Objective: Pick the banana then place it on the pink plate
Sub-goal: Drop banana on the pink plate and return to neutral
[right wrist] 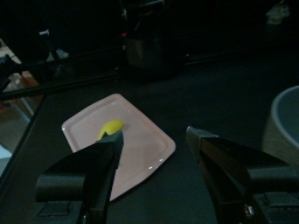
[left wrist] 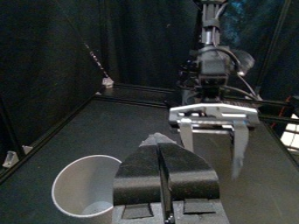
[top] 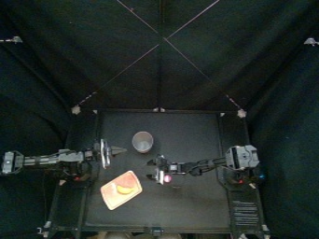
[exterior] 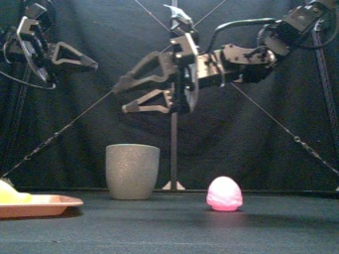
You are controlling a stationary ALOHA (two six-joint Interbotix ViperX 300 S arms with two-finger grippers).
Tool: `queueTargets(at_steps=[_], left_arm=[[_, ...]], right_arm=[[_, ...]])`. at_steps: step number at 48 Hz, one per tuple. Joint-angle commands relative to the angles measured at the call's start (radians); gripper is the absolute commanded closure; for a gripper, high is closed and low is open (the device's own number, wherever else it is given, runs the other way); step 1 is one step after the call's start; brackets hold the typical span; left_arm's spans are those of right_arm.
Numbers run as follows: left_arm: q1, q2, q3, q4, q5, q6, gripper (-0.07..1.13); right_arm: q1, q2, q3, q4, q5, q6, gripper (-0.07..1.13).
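Your banana [right wrist: 111,129] lies on the pink plate [right wrist: 142,131], which sits at the front left of the counter [exterior: 265,223]. Your right hand [exterior: 123,97] hangs high over the middle of the counter, jaws spread wide with nothing between them, and the plate shows just beyond its fingertips in its wrist view. Your left hand [left wrist: 162,142] is clenched on nothing, raised at the left near the tall grey speckled cup [exterior: 131,171]. A pink egg toy [exterior: 225,194] stands to the right of the cup, apart from it.
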Motion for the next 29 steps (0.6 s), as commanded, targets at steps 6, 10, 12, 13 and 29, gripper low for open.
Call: queueTargets(at_steps=[6,10,12,13,29], left_arm=[[-0.049,-0.002,-0.020,0.037,-0.009,0.000,0.96],[-0.066,-0.005,-0.029,0.040,-0.011,0.002,0.96],[-0.071,-0.006,-0.031,0.043,-0.011,0.002,0.96],[-0.074,-0.008,-0.031,0.048,-0.011,0.002,0.96],[-0.072,-0.009,-0.032,0.109,-0.011,0.002,0.96]], right_arm=[[-0.066,-0.176,0.163,0.003,-0.057,0.003,0.13],[-0.091,-0.224,0.215,0.021,-0.063,0.003,0.13],[-0.100,-0.252,0.236,0.034,-0.064,0.002,0.13],[-0.104,-0.264,0.247,0.038,-0.064,0.000,0.13],[-0.179,-0.543,0.397,0.015,-0.064,-0.006,0.13]])
